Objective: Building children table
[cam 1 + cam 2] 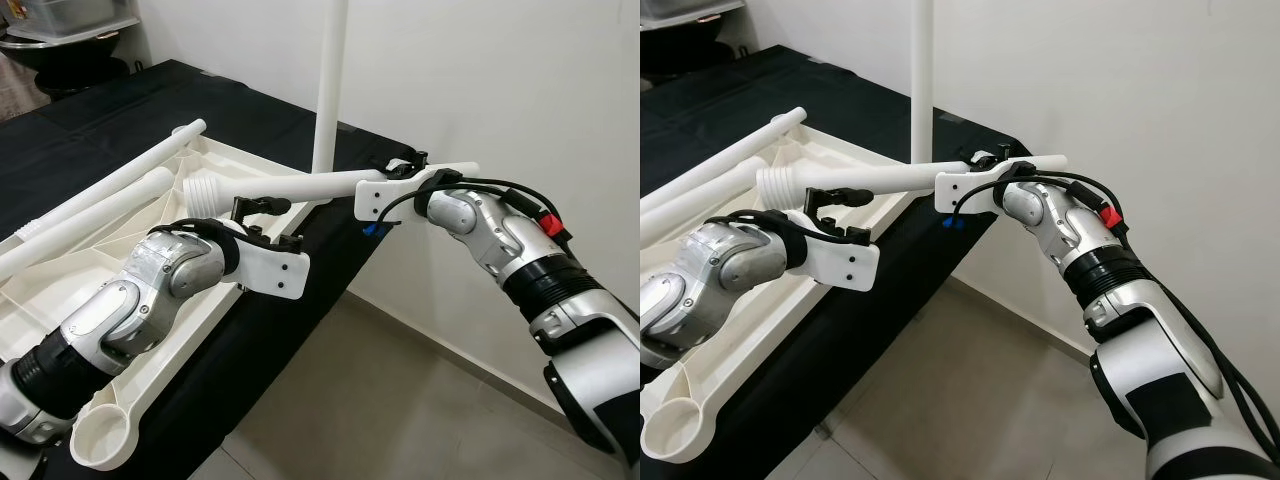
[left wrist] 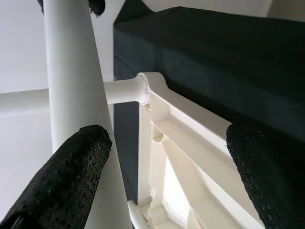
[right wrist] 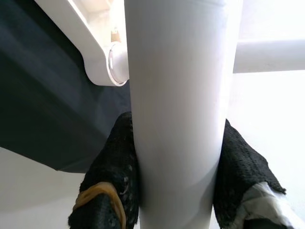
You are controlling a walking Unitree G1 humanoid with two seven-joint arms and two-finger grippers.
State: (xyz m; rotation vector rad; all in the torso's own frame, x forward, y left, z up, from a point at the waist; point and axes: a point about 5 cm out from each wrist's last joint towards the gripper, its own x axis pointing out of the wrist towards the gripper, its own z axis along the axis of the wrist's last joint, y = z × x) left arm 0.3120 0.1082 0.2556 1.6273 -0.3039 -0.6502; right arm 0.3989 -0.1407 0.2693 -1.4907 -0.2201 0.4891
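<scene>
Risk of leg slip during threading

Loose table leg [image 1: 300,186] is being clamped by right gripper [image 3: 174,191] beyond the tabletop [image 1: 200,180] corner, beside the standing leg [image 1: 328,90]; left gripper [image 1: 262,208] is being held open nearby. Threaded end could be swinging off its socket if grip twists.

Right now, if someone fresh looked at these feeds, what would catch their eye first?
Probably the white table leg held nearly level over the table's corner by the right gripper, its ribbed end toward the upturned white tabletop. Next, another leg already standing upright in the far corner socket. The left gripper sits open by the tabletop's edge, near the held leg.
</scene>
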